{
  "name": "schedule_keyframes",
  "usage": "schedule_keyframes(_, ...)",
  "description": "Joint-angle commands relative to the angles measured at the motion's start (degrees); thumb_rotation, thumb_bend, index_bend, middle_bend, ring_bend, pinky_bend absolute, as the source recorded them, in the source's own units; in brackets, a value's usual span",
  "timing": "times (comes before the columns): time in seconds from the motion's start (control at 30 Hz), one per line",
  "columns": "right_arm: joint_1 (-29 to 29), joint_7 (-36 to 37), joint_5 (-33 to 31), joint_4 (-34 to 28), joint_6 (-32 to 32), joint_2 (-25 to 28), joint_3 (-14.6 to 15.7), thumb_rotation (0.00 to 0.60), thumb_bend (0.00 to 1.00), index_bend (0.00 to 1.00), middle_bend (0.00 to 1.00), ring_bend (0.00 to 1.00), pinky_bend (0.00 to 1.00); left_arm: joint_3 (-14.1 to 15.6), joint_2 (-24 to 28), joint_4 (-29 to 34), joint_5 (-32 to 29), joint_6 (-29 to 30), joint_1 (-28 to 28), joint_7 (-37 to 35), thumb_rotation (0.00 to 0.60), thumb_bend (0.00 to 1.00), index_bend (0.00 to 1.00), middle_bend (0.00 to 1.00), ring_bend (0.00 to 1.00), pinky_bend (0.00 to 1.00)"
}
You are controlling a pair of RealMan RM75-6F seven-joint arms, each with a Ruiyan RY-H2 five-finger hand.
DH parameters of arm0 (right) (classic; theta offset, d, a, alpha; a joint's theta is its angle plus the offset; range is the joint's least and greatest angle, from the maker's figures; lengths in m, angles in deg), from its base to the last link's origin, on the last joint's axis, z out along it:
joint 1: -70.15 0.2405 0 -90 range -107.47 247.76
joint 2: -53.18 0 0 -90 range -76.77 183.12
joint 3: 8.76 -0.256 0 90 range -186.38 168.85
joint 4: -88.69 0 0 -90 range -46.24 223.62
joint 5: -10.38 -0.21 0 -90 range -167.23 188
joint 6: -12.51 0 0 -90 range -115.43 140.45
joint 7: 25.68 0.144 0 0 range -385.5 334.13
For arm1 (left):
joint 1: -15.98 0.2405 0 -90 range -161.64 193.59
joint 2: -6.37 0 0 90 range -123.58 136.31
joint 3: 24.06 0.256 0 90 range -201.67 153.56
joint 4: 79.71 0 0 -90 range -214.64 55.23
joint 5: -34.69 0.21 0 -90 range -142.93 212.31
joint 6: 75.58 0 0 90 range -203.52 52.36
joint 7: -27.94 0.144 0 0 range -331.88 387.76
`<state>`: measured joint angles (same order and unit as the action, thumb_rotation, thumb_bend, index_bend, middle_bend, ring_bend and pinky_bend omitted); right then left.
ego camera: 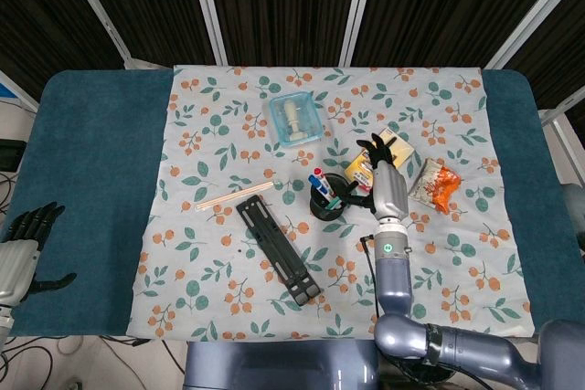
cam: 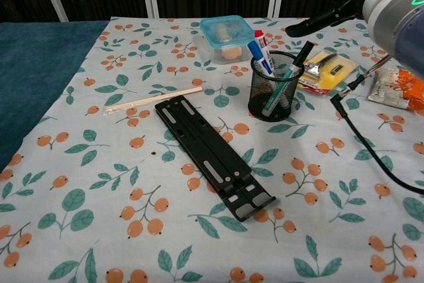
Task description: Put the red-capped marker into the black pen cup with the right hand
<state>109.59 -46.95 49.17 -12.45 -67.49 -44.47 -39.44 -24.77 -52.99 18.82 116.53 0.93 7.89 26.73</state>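
Observation:
The black mesh pen cup [cam: 273,97] stands mid-cloth; in the head view the cup [ego camera: 326,204] sits just left of my right arm. The red-capped marker [cam: 264,47] stands inside it, cap up, leaning left beside a blue-capped marker [cam: 254,53] and a green pen. In the head view the red-capped marker [ego camera: 319,175] pokes out of the cup's rim. My right hand [cam: 333,4] hovers above and to the right of the cup, fingers spread, holding nothing; the same right hand [ego camera: 380,156] shows in the head view. My left hand [ego camera: 25,242] hovers empty at the table's near left edge.
A blue-lidded box [cam: 228,34] stands behind the cup. A black slotted rail [cam: 212,156] and a wooden stick [cam: 153,99] lie to its left. A yellow pack [cam: 325,68] and a snack bag [ego camera: 433,184] lie to the right. A black cable [cam: 361,145] trails from my right arm.

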Motion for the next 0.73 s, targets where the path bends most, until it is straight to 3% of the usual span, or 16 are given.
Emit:
schedule_keyframes(0.03,-3.86,-0.71,3.97,-5.53,-0.86,5.96,3.42,0.6,0.2,0.15,0.01,0.0,0.19,0.09,0.01,-0.03,0.22,0.12,0.05,0.07,0.6,0.03,0.0,0.0,0.0,0.0)
schedule_keyframes(0.17,-9.77,0.18,10.29,-10.89,-1.48,14.78,8.9,0.6,0.12,0.06,0.0,0.0,0.19,0.3,-0.02,-0.17,0.68,0.42,0.18,0.46,0.6,0.03,0.0,0.0,0.0,0.0)
schedule_keyframes(0.23,-13.46,1.09,15.39,-12.26,-1.56,20.33,13.42,0.6,0.09,0.02,0.0,0.0,0.19,0.37,-0.09,-0.24,0.92,0.72,0.3,0.78,0.6,0.03,0.0,0.0,0.0,0.0)
schedule_keyframes(0.4,-20.33,3.53,28.29,-9.87,-1.91,30.84,23.59,0.6,0.04,0.0,0.0,0.0,0.19,0.47,-0.46,-0.67,1.58,1.72,0.64,1.6,0.6,0.03,0.0,0.0,0.0,0.0)
schedule_keyframes(0.57,-25.82,5.14,39.78,-3.07,-6.09,34.62,30.81,0.6,0.03,0.0,0.0,0.0,0.18,0.41,-1.04,-1.28,2.27,3.08,1.09,2.03,0.6,0.03,0.0,0.0,0.0,0.0)
schedule_keyframes(0.73,-29.82,8.68,45.79,4.09,-9.98,34.8,34.01,0.6,0.03,0.0,0.0,0.0,0.18,0.43,-1.48,-1.85,2.98,4.22,1.5,2.27,0.6,0.03,0.0,0.0,0.0,0.0)
